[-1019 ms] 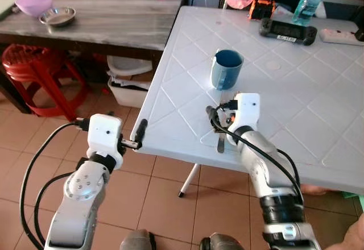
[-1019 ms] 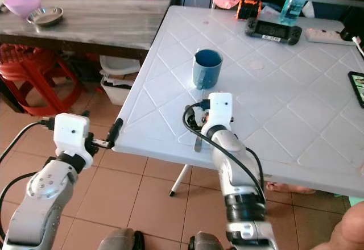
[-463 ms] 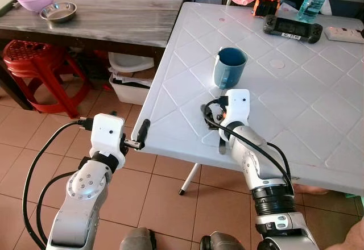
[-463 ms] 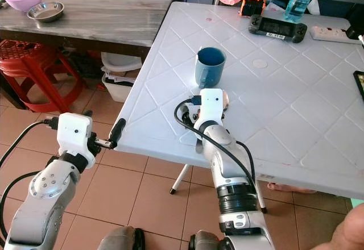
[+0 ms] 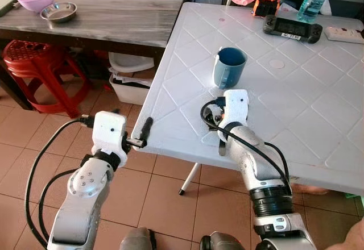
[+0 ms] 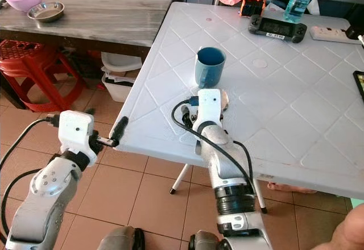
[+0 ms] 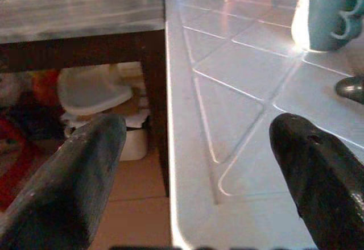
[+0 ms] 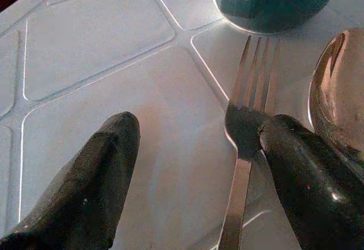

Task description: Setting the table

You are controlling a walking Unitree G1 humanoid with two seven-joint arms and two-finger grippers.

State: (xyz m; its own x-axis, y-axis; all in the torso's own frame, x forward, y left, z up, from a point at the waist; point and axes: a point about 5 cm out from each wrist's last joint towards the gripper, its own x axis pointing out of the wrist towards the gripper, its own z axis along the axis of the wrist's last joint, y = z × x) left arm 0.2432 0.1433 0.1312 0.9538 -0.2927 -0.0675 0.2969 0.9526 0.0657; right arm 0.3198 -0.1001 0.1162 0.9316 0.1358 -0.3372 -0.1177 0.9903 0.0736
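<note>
My right hand (image 8: 193, 176) sits low on the white desk (image 5: 296, 108), fingers spread and released, with the fork (image 8: 245, 142) lying against one finger, a spoon (image 8: 335, 85) beside it, and the blue mug (image 5: 228, 68) just beyond. My left hand (image 7: 199, 165) hangs open at the desk's edge.

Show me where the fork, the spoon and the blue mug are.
fork (image 8: 250, 105), right wrist view, on its neck below the tines.
spoon (image 8: 335, 85), right wrist view, on its shiny bowl.
blue mug (image 5: 228, 74), left eye view, on its outer wall.
</note>
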